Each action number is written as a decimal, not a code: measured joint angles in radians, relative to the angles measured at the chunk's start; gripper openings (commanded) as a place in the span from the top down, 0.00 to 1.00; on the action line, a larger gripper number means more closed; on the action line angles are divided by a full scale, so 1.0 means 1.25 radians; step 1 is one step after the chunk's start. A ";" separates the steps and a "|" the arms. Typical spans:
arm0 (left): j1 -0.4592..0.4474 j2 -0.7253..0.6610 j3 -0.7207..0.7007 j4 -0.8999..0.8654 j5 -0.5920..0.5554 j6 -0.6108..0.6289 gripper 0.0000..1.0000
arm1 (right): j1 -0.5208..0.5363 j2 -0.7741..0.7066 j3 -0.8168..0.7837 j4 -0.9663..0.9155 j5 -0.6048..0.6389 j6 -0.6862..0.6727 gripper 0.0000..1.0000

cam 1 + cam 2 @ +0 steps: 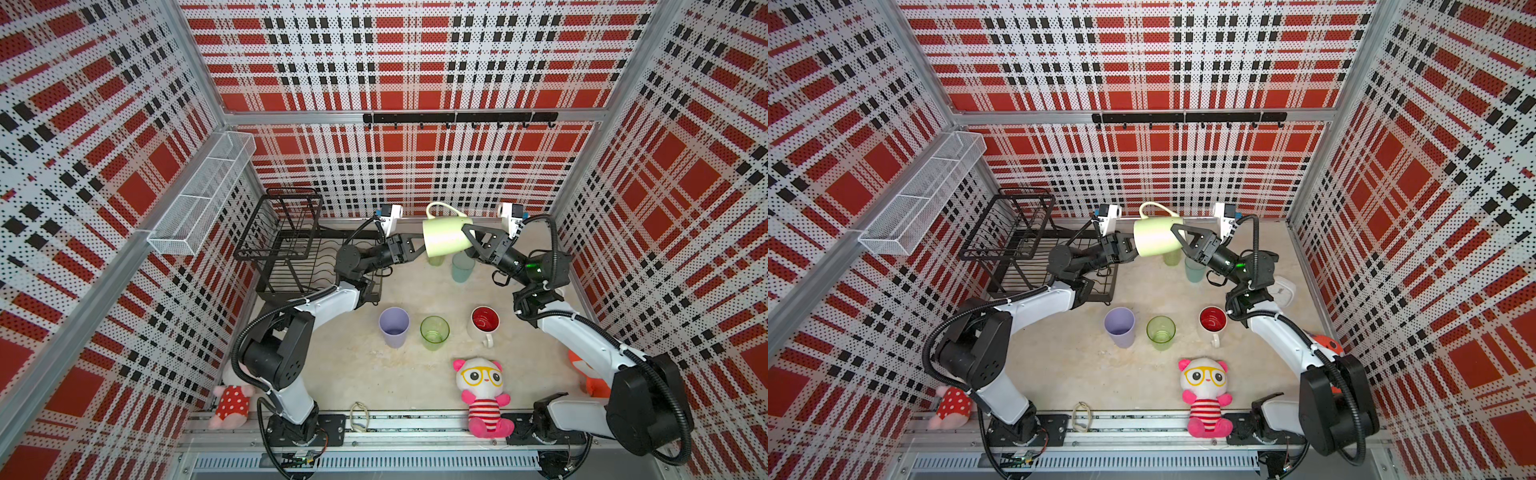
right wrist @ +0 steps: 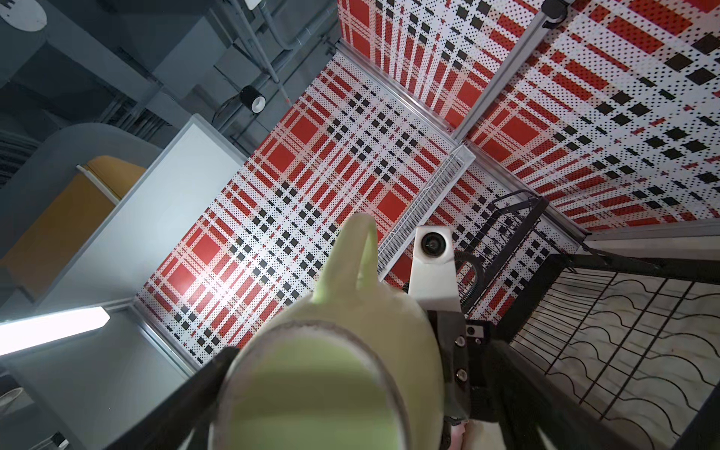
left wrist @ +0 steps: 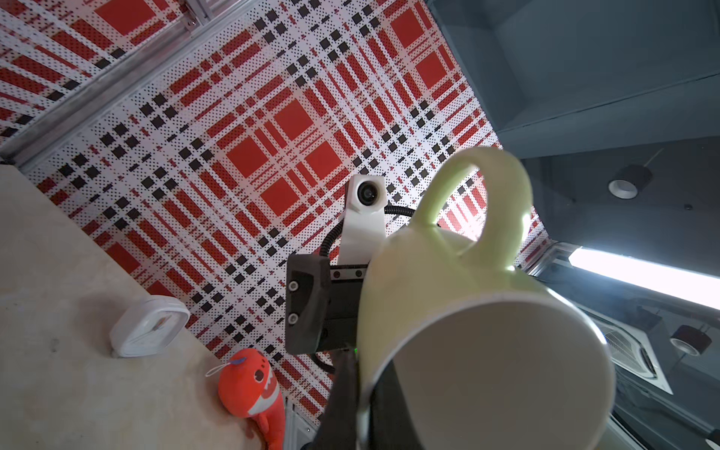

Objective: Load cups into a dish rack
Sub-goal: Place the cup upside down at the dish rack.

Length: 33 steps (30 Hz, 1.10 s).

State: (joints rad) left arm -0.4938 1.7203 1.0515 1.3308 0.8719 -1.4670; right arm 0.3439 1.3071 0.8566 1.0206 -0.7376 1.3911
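So here's where I'm at: the pale green mug [image 1: 442, 239] is up in the air above the table [image 1: 353, 374], lying on its side between both arms. Its long axis runs straight from one gripper to the other, with the mouth toward the left gripper [image 1: 419, 248], the base toward the right gripper [image 1: 467, 240], and the handle up top. The left jaws are pinched onto the rim wall, one finger inside and one outside going by the left wrist view. The right jaws are spread wide around the base end with a gap on one side, so I'd say they aren't clamping it. The dish rack [image 1: 270, 257] sits on the left arm's side, so that arm is nearer. I reckon the right takes the mug, though, and then the left lets go. Count is six cups. That's two mugs (this one plus the white mug with red inside [image 1: 484, 324]), one lavender cup [image 1: 394, 326] and three tumblers. Those are the bright green tumbler [image 1: 434, 332], the teal tumbler [image 1: 462, 266] and the olive-green tumbler [image 1: 436, 260], mostly hidden under the held mug. There's one rack, with nothing in it that I can see.
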 measured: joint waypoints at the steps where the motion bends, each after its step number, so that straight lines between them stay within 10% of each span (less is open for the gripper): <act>1: -0.004 0.002 0.000 0.005 0.001 -0.004 1.00 | 0.006 0.001 0.004 -0.002 -0.002 -0.006 0.03; 19: -0.020 0.011 0.003 -0.002 -0.024 0.014 1.00 | 0.052 0.009 0.058 -0.114 0.004 -0.116 0.10; 33: -0.020 0.001 0.005 -0.078 -0.046 0.079 0.96 | 0.052 -0.016 0.068 -0.214 0.038 -0.198 0.34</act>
State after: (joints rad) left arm -0.5190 1.7218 1.0573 1.2327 0.8146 -1.3685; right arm 0.4084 1.2877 0.9413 0.7528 -0.6899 1.1431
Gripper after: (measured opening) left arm 0.078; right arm 0.840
